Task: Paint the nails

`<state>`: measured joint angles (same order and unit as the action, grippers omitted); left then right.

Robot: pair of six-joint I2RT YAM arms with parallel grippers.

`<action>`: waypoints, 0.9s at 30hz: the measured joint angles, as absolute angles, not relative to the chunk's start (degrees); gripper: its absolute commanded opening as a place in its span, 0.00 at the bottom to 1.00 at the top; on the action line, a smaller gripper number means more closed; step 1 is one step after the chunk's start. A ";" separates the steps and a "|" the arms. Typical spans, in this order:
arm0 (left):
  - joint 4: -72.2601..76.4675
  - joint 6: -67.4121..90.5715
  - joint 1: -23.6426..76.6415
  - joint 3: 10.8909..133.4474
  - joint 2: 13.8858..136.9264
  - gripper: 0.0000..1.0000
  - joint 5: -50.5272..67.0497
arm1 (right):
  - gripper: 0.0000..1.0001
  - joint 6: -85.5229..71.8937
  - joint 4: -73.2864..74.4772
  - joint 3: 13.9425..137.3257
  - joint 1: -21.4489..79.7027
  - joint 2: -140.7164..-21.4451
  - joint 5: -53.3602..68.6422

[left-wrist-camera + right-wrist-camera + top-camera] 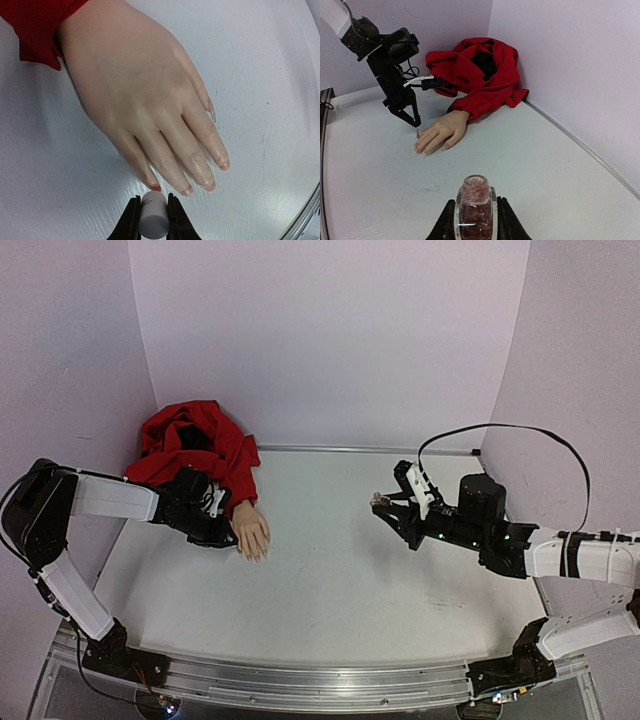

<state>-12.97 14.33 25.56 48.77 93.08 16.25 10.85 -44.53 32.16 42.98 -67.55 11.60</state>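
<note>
– Two claws, both closed on something?
– Yes. Left gripper (pixel 153 202): pinched on a white cap (pixel 153 216), jaws pressed to either side. Right gripper (pixel 475 210): clamped round the polish bottle (pixel 475 195), upright, neck open.
– And the nails (pixel 187 190)?
– At the fingertips of the mannequin hand (pixel 145 95), palm down on the table (pixel 270 75), in the far left part, fingers toward the near edge. Red on the nail nearest the cap, fainter on the rest. Cap just beyond that fingertip.
– Touching it?
– Cannot tell from the left wrist. From the right wrist, a thin brush (pixel 417 132) down from the cap to the fingertips.
– Edges close by?
– Left wall (pixel 70 390) near. Red sleeve (pixel 200 445) bunched in the far left corner, against the back wall (pixel 330 340). Metal strip (pixel 370 450) along the foot of that wall. Rail (pixel 320 685) along the near edge.
– Room to move?
– Plenty of bare white tabletop between hand and bottle, well apart. Open surface too from the fingertips down to the rail. Tighter on the right: bottle and claw nearer the right wall (pixel 580 360), with the arm's own cable looped above.
</note>
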 measured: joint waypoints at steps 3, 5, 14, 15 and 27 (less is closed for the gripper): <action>-12.97 14.26 25.56 48.77 93.14 0.00 16.25 | 0.00 10.87 -44.53 32.16 42.98 -67.55 11.60; -12.97 14.04 25.56 48.77 93.25 0.00 16.25 | 0.00 10.87 -44.51 32.16 42.98 -67.55 11.60; -12.95 13.87 25.56 48.77 93.80 0.00 16.34 | 0.00 10.87 -44.53 32.16 42.98 -67.55 11.62; -12.95 13.87 25.56 48.77 93.80 0.00 16.34 | 0.00 10.87 -44.53 32.16 42.98 -67.55 11.60; -12.82 13.93 25.87 48.77 93.80 0.00 16.93 | 0.00 10.87 -44.53 32.16 42.98 -67.55 11.62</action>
<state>-12.82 13.93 25.87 48.77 93.80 16.93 10.87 -44.53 32.16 42.98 -67.55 11.62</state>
